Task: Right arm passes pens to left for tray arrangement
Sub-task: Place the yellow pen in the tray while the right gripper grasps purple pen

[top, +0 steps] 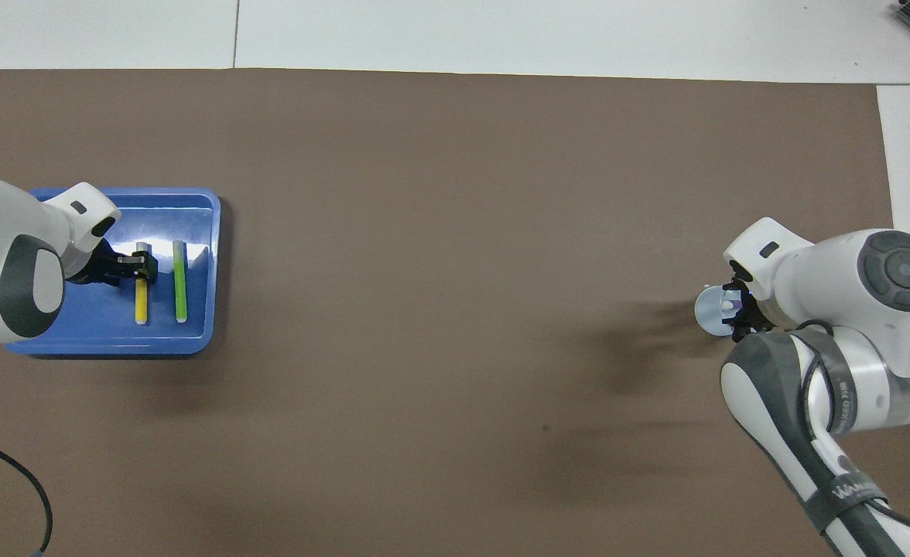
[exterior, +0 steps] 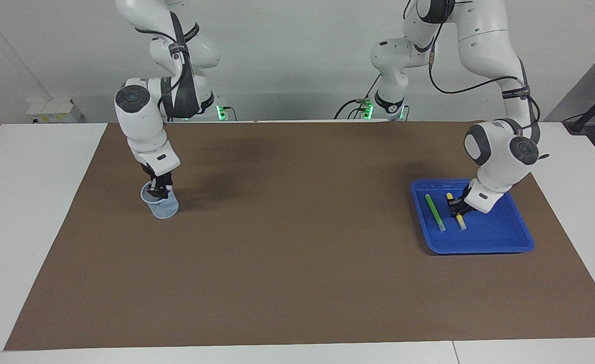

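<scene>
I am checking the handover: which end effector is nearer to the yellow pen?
Left. The left end effector is down in the blue tray, right at the yellow pen. The right end effector is in the plastic cup, toward the right arm's end of the table.

Facing cam high, toward robots; overhead cam steep down; both share whole brown mat point(exterior: 297, 242)

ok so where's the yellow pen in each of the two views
Facing view: the yellow pen lies low toward the picture's right edge, in the blue tray, at the left gripper.
Overhead view: the yellow pen lies at mid height near the picture's left edge, in the same tray.
Shared landmark: the green pen lying parallel beside it.
</scene>
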You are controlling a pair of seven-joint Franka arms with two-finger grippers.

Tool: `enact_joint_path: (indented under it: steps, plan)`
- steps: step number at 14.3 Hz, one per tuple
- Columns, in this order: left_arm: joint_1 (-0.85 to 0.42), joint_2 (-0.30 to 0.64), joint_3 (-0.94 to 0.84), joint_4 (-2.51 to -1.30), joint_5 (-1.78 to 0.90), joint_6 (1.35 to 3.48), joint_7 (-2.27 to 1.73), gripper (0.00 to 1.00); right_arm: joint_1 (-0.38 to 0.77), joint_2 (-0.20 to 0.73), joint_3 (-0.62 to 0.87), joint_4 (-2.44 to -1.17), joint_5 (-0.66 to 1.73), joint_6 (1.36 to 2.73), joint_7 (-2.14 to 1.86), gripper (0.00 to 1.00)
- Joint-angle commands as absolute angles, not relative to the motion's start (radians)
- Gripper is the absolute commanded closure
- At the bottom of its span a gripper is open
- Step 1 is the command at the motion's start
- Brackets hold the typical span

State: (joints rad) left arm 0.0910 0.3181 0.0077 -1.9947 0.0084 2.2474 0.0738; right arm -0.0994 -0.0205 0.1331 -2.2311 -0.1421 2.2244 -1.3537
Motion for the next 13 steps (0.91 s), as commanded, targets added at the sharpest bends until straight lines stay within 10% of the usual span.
enact_joint_path:
  steps: [1, 7, 13]
  plan:
    - [0.101, 0.336, -0.002, -1.967, 0.009, 2.211, 0.072, 0.00, -0.120, -0.035, 0.147, -2.261, -0.146, 2.235, -1.316, 0.50]
    - [0.089, 0.312, -0.008, -1.884, -0.033, 2.071, 0.072, 0.00, -0.117, -0.037, 0.147, -2.263, -0.144, 2.233, -1.316, 0.57]
    - [0.086, 0.220, -0.011, -1.885, -0.168, 1.982, -0.018, 0.00, -0.121, -0.037, 0.147, -2.263, -0.138, 2.230, -1.305, 0.95]
